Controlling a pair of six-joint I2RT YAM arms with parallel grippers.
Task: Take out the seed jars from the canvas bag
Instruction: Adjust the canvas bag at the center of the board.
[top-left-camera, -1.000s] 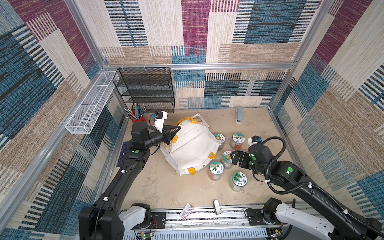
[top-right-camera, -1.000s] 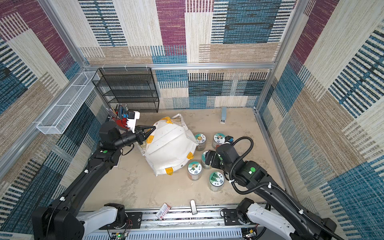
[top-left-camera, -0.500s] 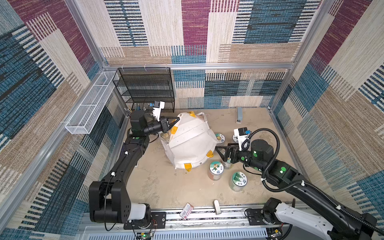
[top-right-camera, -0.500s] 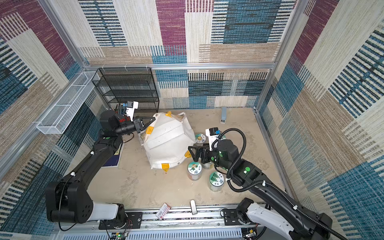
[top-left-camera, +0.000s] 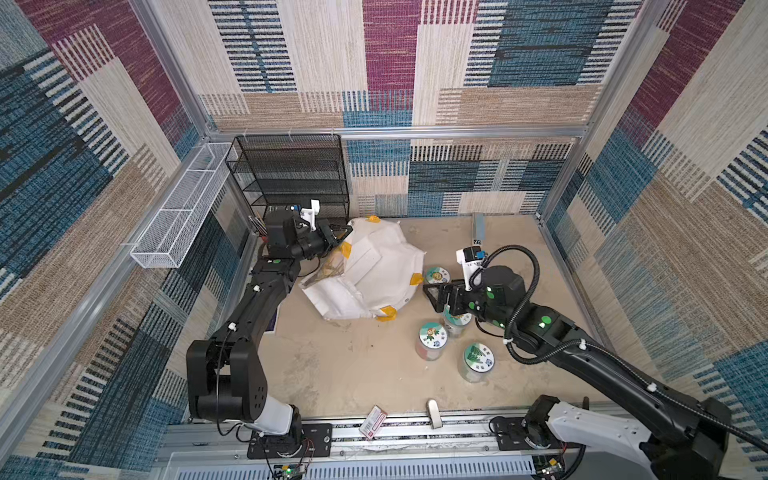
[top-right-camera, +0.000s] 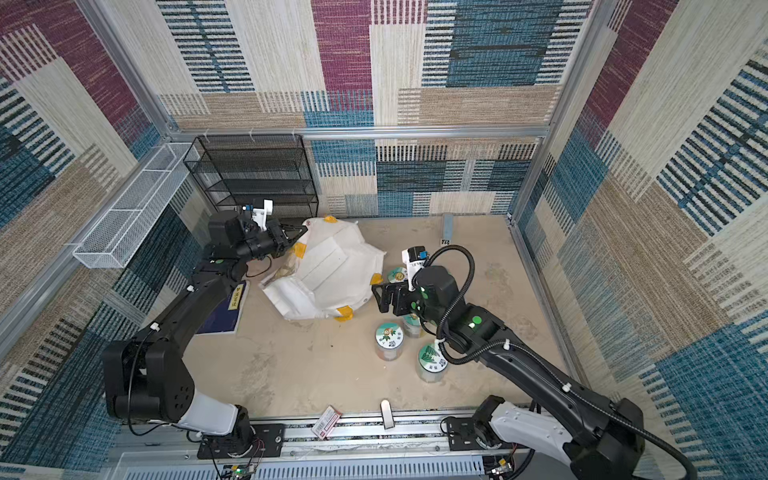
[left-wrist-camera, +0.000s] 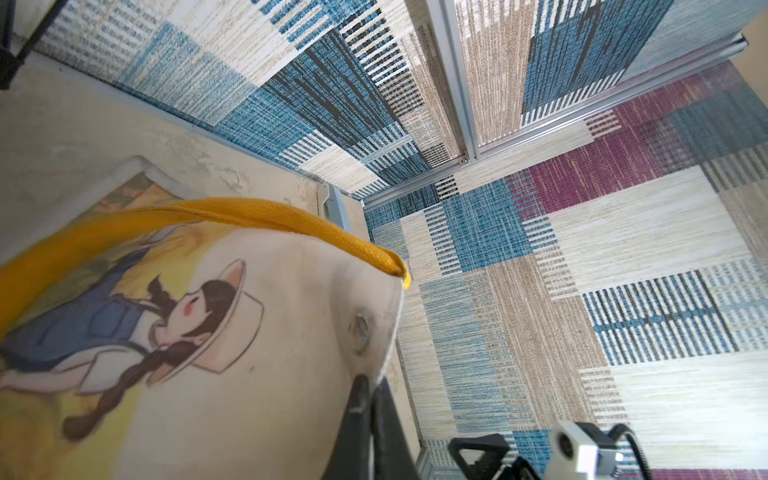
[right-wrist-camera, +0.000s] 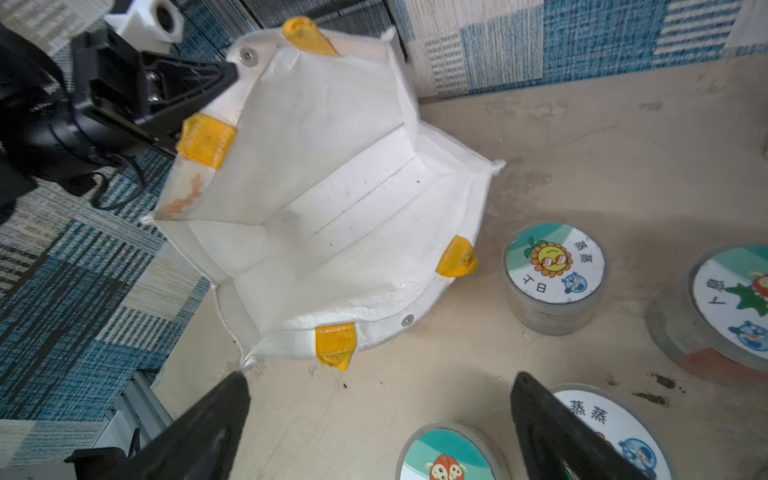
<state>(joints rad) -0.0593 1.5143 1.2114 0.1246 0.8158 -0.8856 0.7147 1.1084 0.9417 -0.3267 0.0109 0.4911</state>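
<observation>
The canvas bag (top-left-camera: 365, 270) (top-right-camera: 328, 274) is white with yellow strap ends. It lies tipped, with its mouth turned toward the right arm. My left gripper (top-left-camera: 345, 232) (left-wrist-camera: 370, 380) is shut on the bag's rim by a metal snap and holds that edge up. In the right wrist view the bag (right-wrist-camera: 332, 187) shows only white lining, with no jar inside. Several seed jars stand on the table to the right of the bag: (top-left-camera: 437, 275), (top-left-camera: 432, 336), (top-left-camera: 478, 357). My right gripper (top-left-camera: 432, 296) (right-wrist-camera: 380, 378) hangs open over the jars, close to the bag's mouth, with nothing between its fingers.
A black mesh shelf (top-left-camera: 291, 178) stands at the back left. A white wire basket (top-left-camera: 178, 220) hangs on the left wall. A dark blue book (top-right-camera: 224, 311) lies under the left arm. A small red-white packet (top-left-camera: 372, 422) and a silver piece (top-left-camera: 432, 413) lie at the front rail.
The left gripper has pulled the bag's rim back. The right gripper rose from the jars and swung toward the bag.
</observation>
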